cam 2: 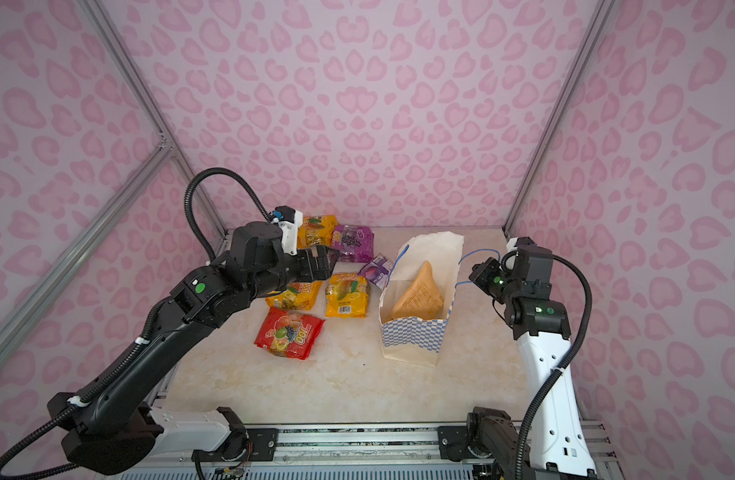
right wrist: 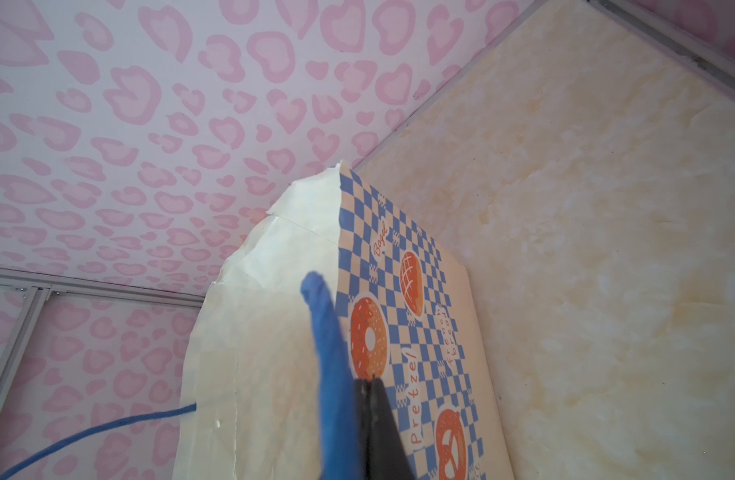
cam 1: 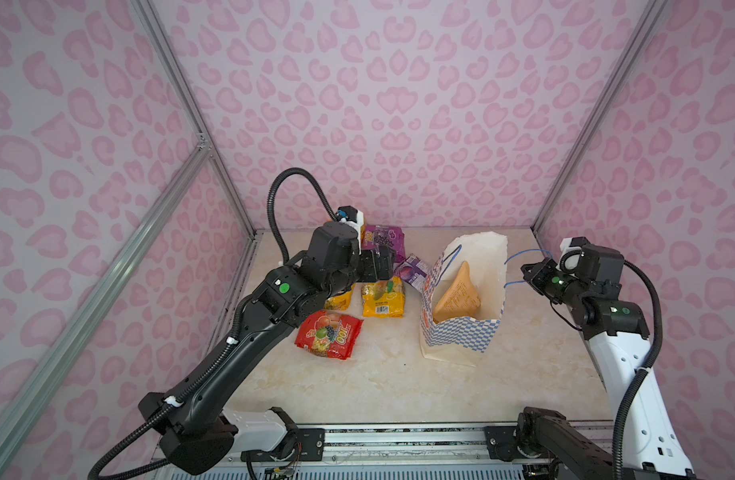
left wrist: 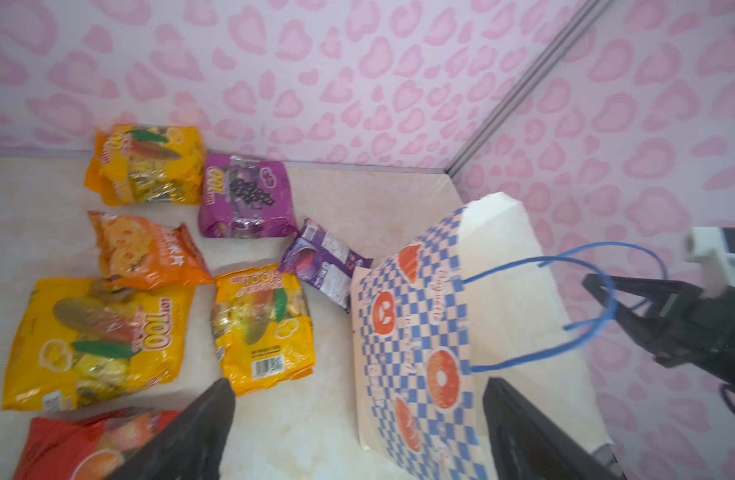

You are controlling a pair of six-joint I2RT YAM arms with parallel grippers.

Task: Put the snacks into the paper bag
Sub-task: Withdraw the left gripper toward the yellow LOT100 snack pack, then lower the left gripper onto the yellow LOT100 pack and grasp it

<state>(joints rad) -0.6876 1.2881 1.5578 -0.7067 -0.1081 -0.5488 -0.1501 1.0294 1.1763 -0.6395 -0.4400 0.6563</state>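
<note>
The left gripper [left wrist: 357,384] has its jaws wide apart and nothing is between them. It hangs over the group of snacks [cam 1: 357,291], just left of the paper bag [cam 1: 461,338]. The right gripper [right wrist: 370,386] is closed on a blue cord handle [right wrist: 324,332] of the bag and holds it out to the right, away from the bag's rim.

The bag stands upright on the right half of the table, its mouth open upward. A tan-orange pouch [cam 1: 457,295] leans tilted inside it. The second handle [cam 1: 451,257] rises at the left rim, on the side toward the left gripper.

At the bag's left wall lies a small purple packet [left wrist: 324,262], which seems to touch it. Further out are a yellow packet with a barcode [left wrist: 266,328], a purple grape packet [left wrist: 245,195], an orange packet [left wrist: 145,253], a large yellow packet [left wrist: 95,340] and a yellow-orange packet [left wrist: 145,164] near the back wall. A red fruit packet [cam 1: 328,334] lies nearest the front. All lie flat and close together.

The table [cam 1: 378,390] is beige, like marble, and its front strip is bare up to the metal rail [cam 1: 399,438]. Pink patterned walls [cam 1: 399,104] close three sides. In both top views the left arm [cam 1: 253,328] crosses above the leftmost packets.
</note>
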